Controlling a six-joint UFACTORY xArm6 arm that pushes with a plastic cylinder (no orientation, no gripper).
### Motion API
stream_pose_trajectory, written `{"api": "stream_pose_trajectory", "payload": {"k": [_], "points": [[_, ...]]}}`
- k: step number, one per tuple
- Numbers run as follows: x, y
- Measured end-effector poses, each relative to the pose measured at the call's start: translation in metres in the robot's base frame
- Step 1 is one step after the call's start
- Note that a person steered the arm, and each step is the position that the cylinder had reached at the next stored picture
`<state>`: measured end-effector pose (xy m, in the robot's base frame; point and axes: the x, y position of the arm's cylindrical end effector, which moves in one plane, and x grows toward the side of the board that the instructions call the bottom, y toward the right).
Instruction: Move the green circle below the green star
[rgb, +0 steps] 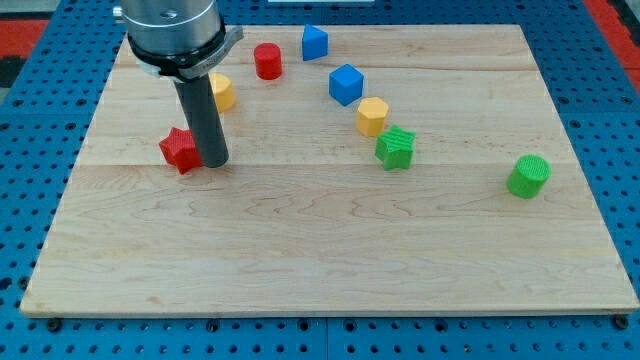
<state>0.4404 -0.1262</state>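
The green circle (528, 176) stands near the board's right edge, at mid height. The green star (395, 148) sits left of it and slightly higher, near the board's middle right. My tip (213, 162) is far off at the view's left, touching or right beside the right side of a red star (180, 150). The tip is well apart from both green blocks.
A yellow hexagon (372, 116) sits just above-left of the green star, with a blue cube (346, 84) above that. A blue block (315, 43), a red cylinder (267, 61) and a yellow block (221, 92) lie along the top left. The wooden board (330, 260) rests on a blue pegboard.
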Motion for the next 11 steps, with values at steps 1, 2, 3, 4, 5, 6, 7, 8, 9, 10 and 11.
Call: {"api": "stream_pose_trajectory", "payload": {"k": [1,2,3,4,5,6,7,8,9,10,11], "points": [[-0.001,-0.006],[-0.003,-0.011],[0.046,0.045],[0.085,0.172],[0.076,0.317],[0.037,0.380],[0.032,0.355],[0.035,0.368],[0.055,0.409],[-0.005,0.429],[-0.018,0.413]]}}
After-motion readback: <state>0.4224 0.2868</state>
